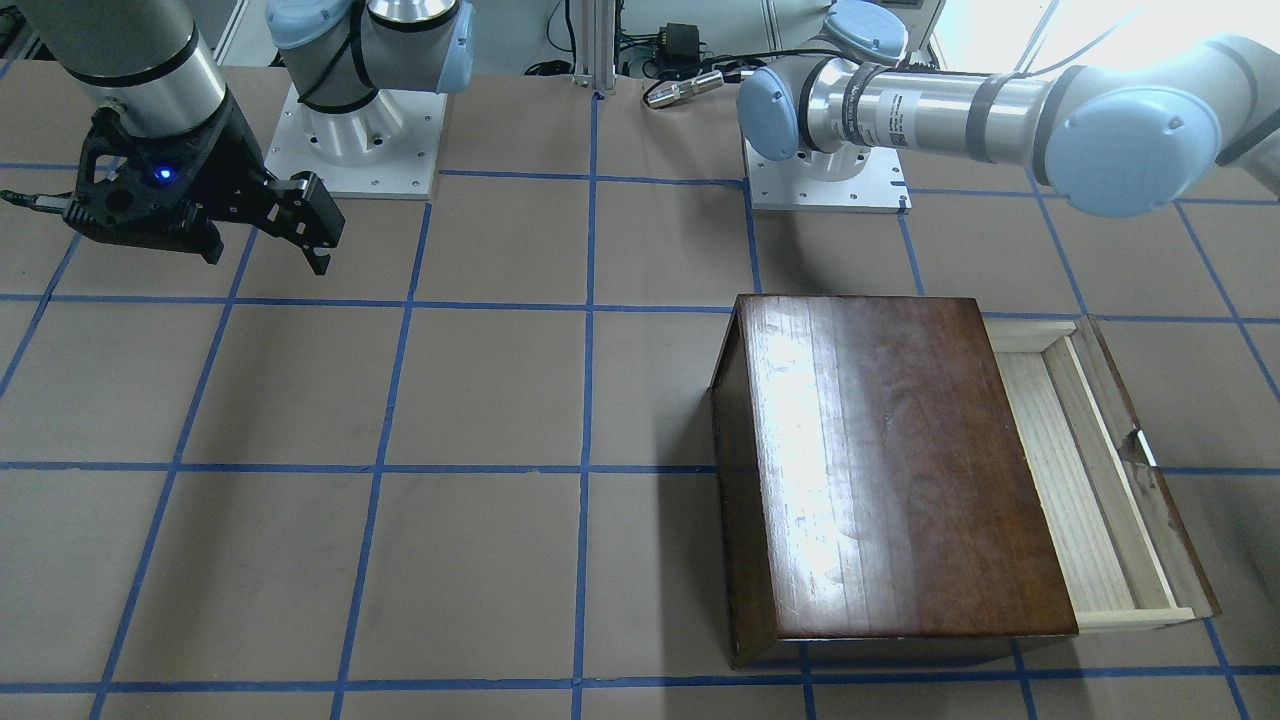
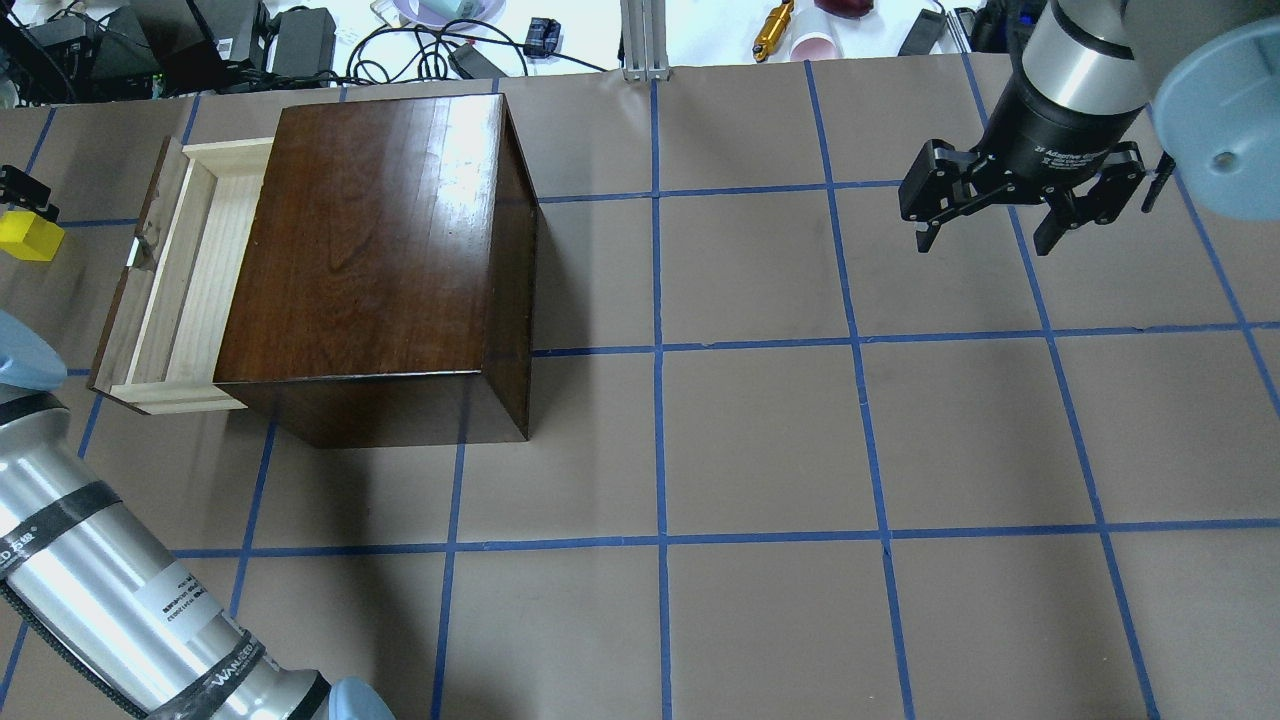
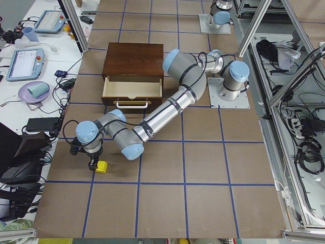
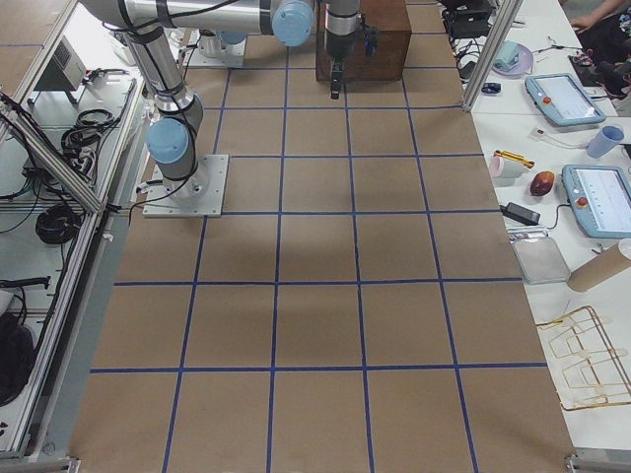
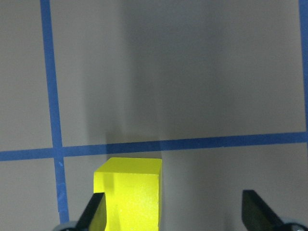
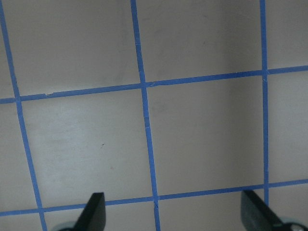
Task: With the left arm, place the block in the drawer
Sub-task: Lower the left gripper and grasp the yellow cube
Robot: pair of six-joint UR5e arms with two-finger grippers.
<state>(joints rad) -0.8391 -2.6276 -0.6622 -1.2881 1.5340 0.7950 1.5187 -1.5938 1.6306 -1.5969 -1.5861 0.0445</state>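
Where the overhead view meets its 9 o'clock edge, the block (image 2: 28, 238), a small bright yellow cube, rests on the brown table (image 2: 760, 430). It lies outside the drawer (image 2: 185, 270), off at 9 o'clock from its front panel. The left wrist view shows the cube at 6 o'clock, with its lower part cut off by the frame. It sits below the left gripper (image 5: 173, 202), whose jaws are spread wide. The cube is partly hidden by the finger (image 5: 96, 214) at 7 o'clock, with a broad gap to the other finger; whether it touches the nearer finger is hard to tell. In the overhead view only a black scrap of this gripper shows just above the cube, and the rest runs off the frame. The exterior left view shows the whole left arm (image 3: 167, 109) stretched past the drawer and bent down to the cube.

The drawer is pulled out toward 9 o'clock from the glossy dark box (image 2: 380, 220), showing a strip of its pale wooden floor. The rest is hidden under the box. A small metal pull (image 2: 135, 252) sits on its dark front.

The right gripper (image 2: 985, 245) hangs at 2 o'clock over the table, jaws apart, with nothing between them. White print on its body seems to read "2F Adaptive Gripper". A black band on the left arm carries white letters beginning "WANG". The small label beside it is too fine to read.
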